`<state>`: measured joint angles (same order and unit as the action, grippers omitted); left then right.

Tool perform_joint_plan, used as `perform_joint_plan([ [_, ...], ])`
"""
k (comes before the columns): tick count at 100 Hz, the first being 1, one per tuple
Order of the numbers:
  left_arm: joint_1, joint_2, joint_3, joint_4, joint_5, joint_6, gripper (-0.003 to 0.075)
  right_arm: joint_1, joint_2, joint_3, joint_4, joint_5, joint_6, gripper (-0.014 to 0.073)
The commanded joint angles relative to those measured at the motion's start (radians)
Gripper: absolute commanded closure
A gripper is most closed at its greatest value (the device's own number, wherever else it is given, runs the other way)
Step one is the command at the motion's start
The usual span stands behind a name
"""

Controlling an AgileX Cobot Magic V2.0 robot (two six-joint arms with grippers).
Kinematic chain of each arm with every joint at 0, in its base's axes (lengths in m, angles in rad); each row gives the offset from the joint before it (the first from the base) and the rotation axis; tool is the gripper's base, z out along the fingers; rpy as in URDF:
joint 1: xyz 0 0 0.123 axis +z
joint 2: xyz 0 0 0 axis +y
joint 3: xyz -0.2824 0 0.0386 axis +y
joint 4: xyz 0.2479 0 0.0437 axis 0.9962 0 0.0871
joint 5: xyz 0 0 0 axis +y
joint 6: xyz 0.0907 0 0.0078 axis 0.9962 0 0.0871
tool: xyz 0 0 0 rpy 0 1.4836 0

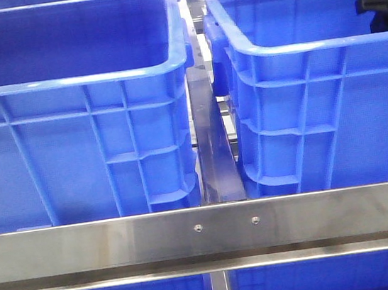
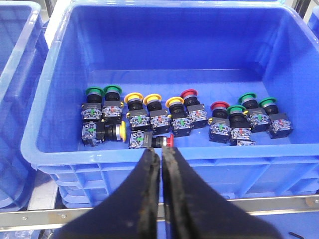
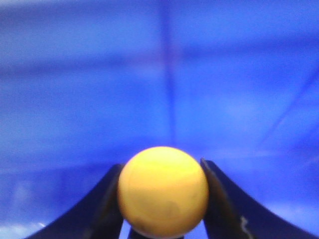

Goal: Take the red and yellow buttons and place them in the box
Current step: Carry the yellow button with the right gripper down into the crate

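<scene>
Right gripper [image 3: 164,199]: fingers clenched on a yellow button [image 3: 163,191], its round cap filling the gap between them and facing the wrist camera, blurred blue crate wall behind. Long axis not discernible. Left gripper [image 2: 160,164]: fingers pressed together, grasping nothing, above the near rim of a blue crate [image 2: 45,99] holding a row of red, yellow and green buttons [image 2: 184,114], most caps upright, two lying sideways

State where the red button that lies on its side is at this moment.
In the left wrist view, the tipped red button lies in the blue crate by its near wall, just beyond the closed left gripper, beside the tipped yellow button.
</scene>
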<state>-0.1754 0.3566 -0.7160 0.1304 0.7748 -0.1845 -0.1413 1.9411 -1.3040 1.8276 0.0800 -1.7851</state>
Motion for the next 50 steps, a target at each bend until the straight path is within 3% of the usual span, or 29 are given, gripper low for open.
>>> perform_joint_plan([
  [1,-0.001,0.009,-0.026,-0.004,-0.074,-0.013,0.0739,-0.007,-0.034,-0.036,0.056,0.027,-0.013,0.0448],
  [19,-0.001,0.009,-0.026,-0.004,-0.074,-0.013,0.0739,-0.007,-0.029,-0.034,0.056,0.024,-0.013,0.0414],
  [50,-0.001,0.009,-0.026,-0.004,-0.074,-0.013,0.0739,-0.007,-0.035,-0.034,0.056,0.026,-0.013,0.0038],
])
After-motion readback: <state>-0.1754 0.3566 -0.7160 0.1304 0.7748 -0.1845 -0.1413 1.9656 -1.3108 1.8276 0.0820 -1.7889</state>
